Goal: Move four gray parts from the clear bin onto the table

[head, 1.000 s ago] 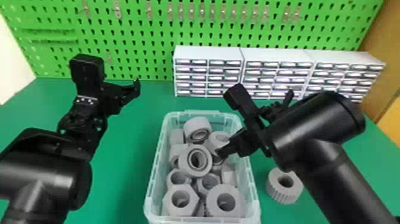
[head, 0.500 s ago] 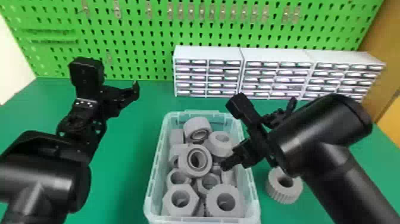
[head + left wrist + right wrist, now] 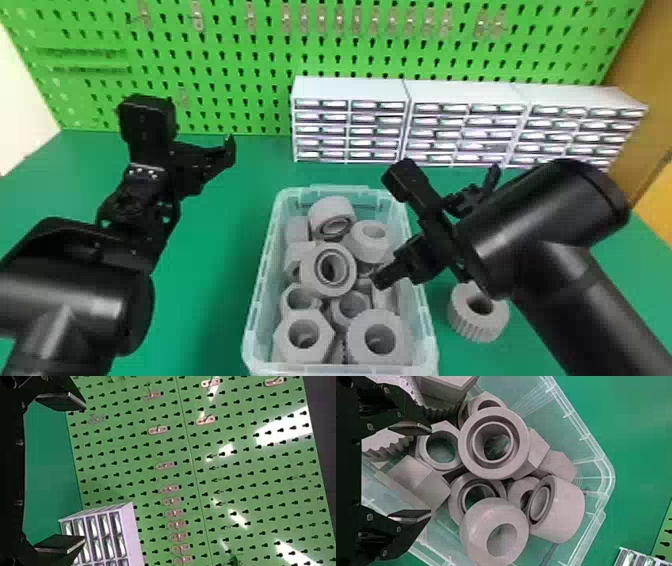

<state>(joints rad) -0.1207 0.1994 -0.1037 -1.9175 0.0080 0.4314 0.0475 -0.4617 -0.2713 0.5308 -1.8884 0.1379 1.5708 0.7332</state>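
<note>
From high up, the head view looked forward and down over the bin [image 3: 340, 190]. The left wrist view faced the pegboard [image 3: 225, 60]; the right looked closely into the bin. All three shared pegboard and drawers [image 3: 350, 90].

a green table [image 3: 215, 320] that held a clear bin [image 3: 340, 191], a ribbed gray part [image 3: 470, 327] that lay just beside it, three white drawer units [image 3: 350, 90] that stood along the back

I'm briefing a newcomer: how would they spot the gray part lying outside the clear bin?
On the green table stands a clear plastic bin of gray parts. Right of it in the head view sits a thick gray ring with ridged sides and a round hole. Unlike its gray neighbours, it lies outside the bin.
</note>
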